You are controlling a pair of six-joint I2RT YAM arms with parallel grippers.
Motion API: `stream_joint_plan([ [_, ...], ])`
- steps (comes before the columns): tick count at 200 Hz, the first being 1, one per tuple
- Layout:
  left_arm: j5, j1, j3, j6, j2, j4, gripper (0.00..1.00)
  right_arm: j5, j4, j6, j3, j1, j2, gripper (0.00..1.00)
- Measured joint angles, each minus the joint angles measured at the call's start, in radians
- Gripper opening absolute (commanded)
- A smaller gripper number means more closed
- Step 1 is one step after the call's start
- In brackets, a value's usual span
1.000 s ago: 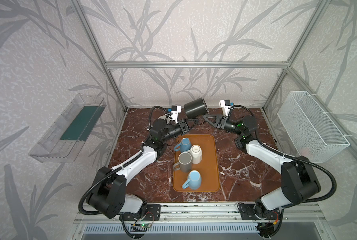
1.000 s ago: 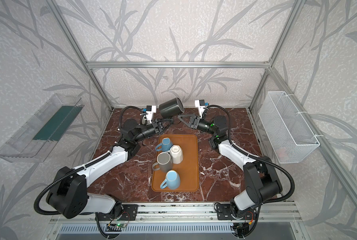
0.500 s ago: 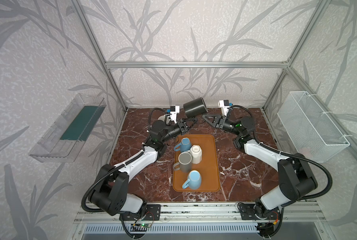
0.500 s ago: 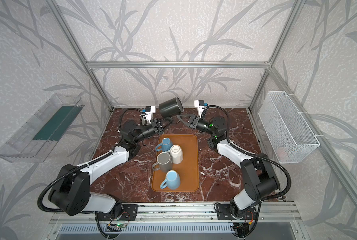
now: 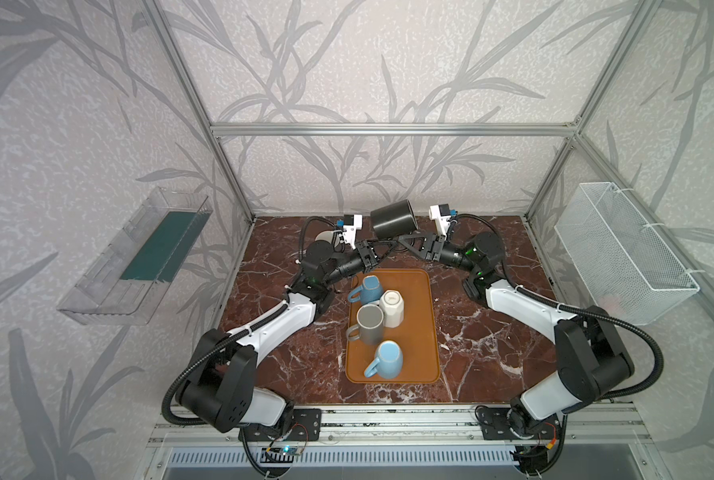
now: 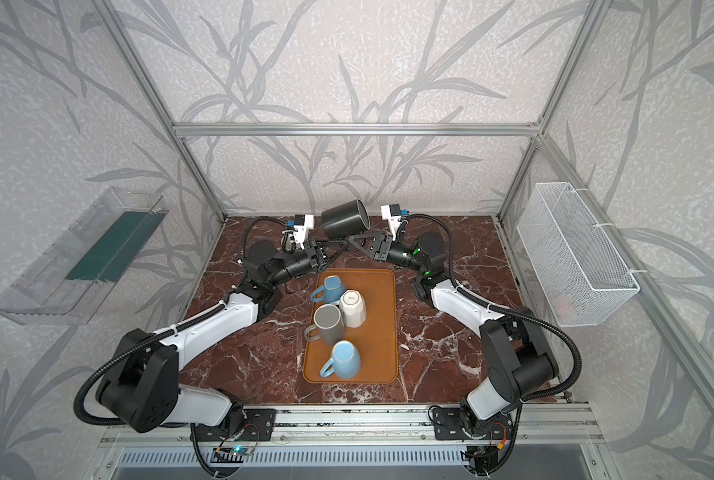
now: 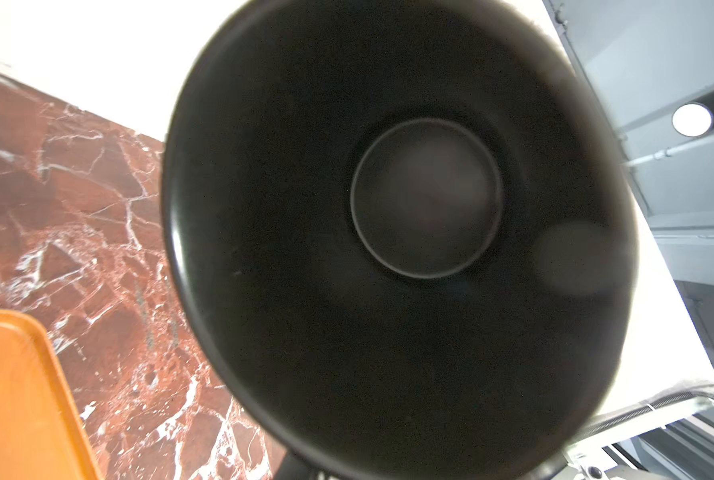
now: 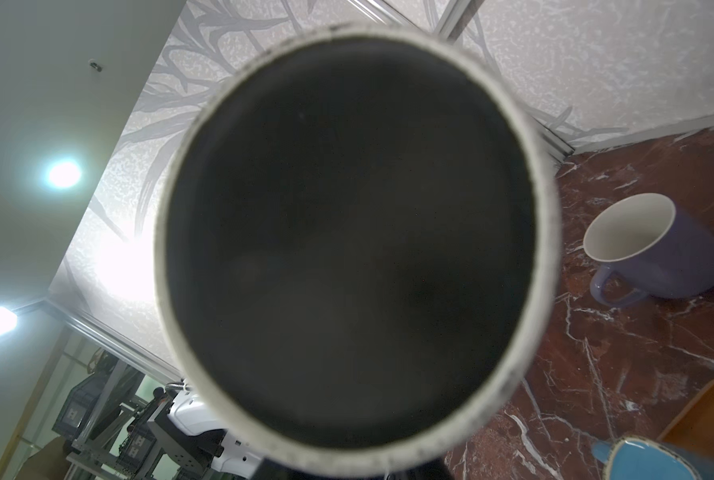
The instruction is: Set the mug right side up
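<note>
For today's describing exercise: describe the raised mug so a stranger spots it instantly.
Find the orange tray on the table. Beyond its far edge, where the left gripper and right gripper converge, hangs the black mug. It alone is black and airborne, tipped sideways.

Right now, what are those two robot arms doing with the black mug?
The black mug hangs in the air behind the orange tray, tipped on its side with its mouth toward the left arm. The jaws of both arms meet under it; the left arm seems to be gripping it. Four other mugs sit on the tray.
</note>
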Motion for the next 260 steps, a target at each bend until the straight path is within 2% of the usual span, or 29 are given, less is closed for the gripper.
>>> stream_joint_plan([
  [57, -0.005, 0.000, 0.000, 0.092, -0.066, -0.159, 0.00, 0.012, -0.167, -0.097, 0.000, -0.007, -0.074, 0.33],
  [99, -0.010, 0.000, 0.000, 0.151, -0.093, -0.240, 0.00, 0.011, -0.234, -0.122, 0.000, -0.012, -0.084, 0.22],
  [145, -0.011, 0.000, 0.000, 0.151, -0.093, -0.254, 0.00, -0.013, -0.247, -0.136, 0.000, -0.012, -0.080, 0.10],
  [177, -0.011, 0.000, 0.000, 0.151, -0.093, -0.261, 0.00, -0.027, -0.247, -0.135, 0.000, -0.013, -0.075, 0.05],
  [220, -0.016, 0.000, 0.000, 0.150, -0.093, -0.258, 0.12, -0.038, -0.220, -0.123, 0.000, -0.013, -0.066, 0.00],
  [260, -0.016, 0.001, 0.000, 0.146, -0.094, -0.234, 0.17, -0.038, -0.175, -0.095, 0.000, -0.013, -0.060, 0.00],
])
